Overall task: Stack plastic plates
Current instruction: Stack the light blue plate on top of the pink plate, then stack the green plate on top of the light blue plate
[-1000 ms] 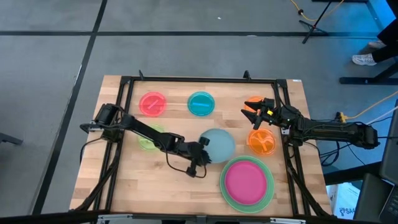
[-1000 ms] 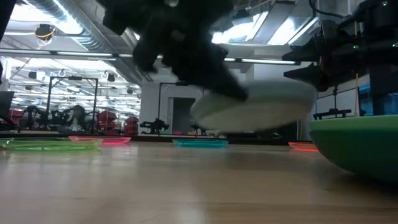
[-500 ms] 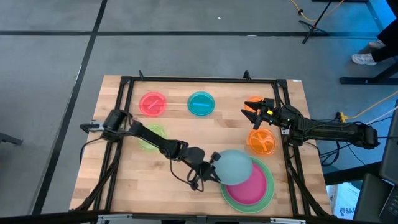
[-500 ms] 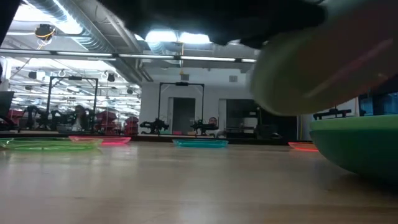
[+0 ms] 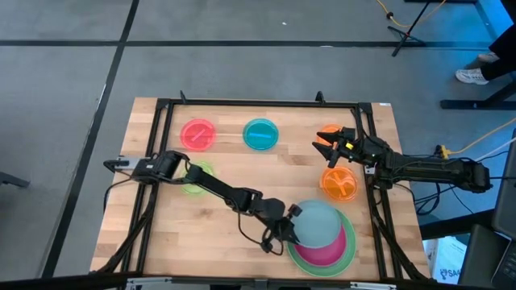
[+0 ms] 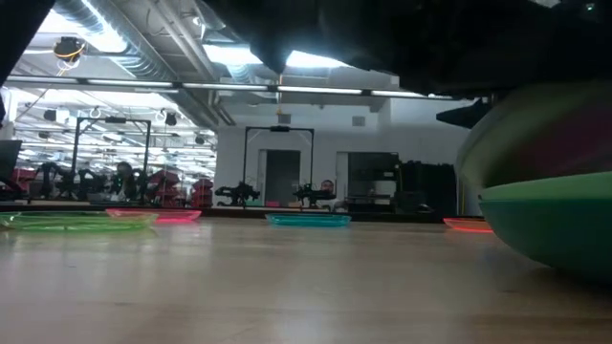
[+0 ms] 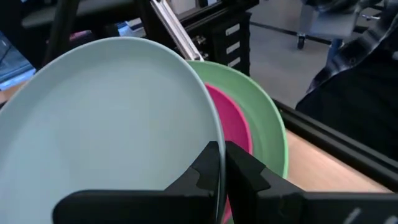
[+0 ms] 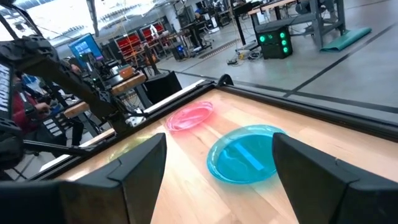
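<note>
My left gripper (image 5: 289, 228) is shut on the grey-blue plate (image 5: 319, 223), which it holds over the magenta plate (image 5: 326, 249). The magenta plate lies in a large green plate (image 5: 352, 242) near the table's right near corner. In the left wrist view the grey-blue plate (image 7: 106, 118) fills the picture in front of the magenta plate (image 7: 233, 121) and the green plate (image 7: 267, 134). My right gripper (image 5: 326, 145) is open and hovers beside one orange plate (image 5: 330, 131). The second orange plate (image 5: 339, 184) lies nearer. The pink (image 5: 197, 134), teal (image 5: 260, 134) and lime (image 5: 193, 179) plates lie flat on the table. My left gripper pinches the grey-blue plate's rim (image 7: 217, 140) on the plate's left side between its two fingers. It comes from the table's left, slanting down. The plate is lifted off the table and tilted above the magenta plate. Whether its far side touches that plate, I cannot tell.
A black frame rail (image 5: 258, 103) runs round the table top. Bare wood (image 5: 266, 173) lies in the middle of the table between the far row of small plates and the stack. The low view shows the green plate's wall (image 6: 555, 225) close at the right.
My left gripper has carried the grey-blue plate from the table's middle toward the right and near edges. The plate now stands over the magenta plate, still in the same pinch. The right arm has kept still.
</note>
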You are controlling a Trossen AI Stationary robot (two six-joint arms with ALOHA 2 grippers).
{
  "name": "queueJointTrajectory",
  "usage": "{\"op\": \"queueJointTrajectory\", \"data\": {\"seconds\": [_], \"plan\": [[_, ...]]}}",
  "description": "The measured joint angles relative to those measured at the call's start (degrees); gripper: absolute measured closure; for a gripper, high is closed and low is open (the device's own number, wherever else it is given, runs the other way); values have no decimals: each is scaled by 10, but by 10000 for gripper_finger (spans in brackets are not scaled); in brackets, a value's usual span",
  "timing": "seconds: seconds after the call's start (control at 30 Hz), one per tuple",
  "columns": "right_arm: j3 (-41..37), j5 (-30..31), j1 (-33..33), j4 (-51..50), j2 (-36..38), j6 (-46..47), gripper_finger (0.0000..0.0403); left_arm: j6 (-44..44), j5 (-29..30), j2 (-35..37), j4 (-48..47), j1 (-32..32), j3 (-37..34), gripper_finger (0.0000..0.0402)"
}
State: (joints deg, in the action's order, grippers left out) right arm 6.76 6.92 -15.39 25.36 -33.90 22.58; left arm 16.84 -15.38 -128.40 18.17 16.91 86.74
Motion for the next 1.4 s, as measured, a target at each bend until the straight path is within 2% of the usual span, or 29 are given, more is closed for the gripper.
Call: {"op": "queueJointTrajectory", "data": {"seconds": [0.23,0.67,0.77,0.97,1.13,1.27,1.4], "plan": [[0,1,0,1,0,0,120,12,-22,0,30,8,4,390],[0,4,0,2,0,0,120,17,-11,-5,38,13,5,389],[0,4,0,2,0,0,120,18,18,-5,38,16,5,373],[0,4,0,2,0,0,120,13,57,-5,23,16,5,317],[0,0,0,0,0,1,120,-13,106,21,-60,20,5,294],[0,-1,0,-3,0,0,120,-17,164,67,-205,29,5,293],[0,-1,0,-8,0,1,120,-75,221,110,-332,43,5,293]]}}
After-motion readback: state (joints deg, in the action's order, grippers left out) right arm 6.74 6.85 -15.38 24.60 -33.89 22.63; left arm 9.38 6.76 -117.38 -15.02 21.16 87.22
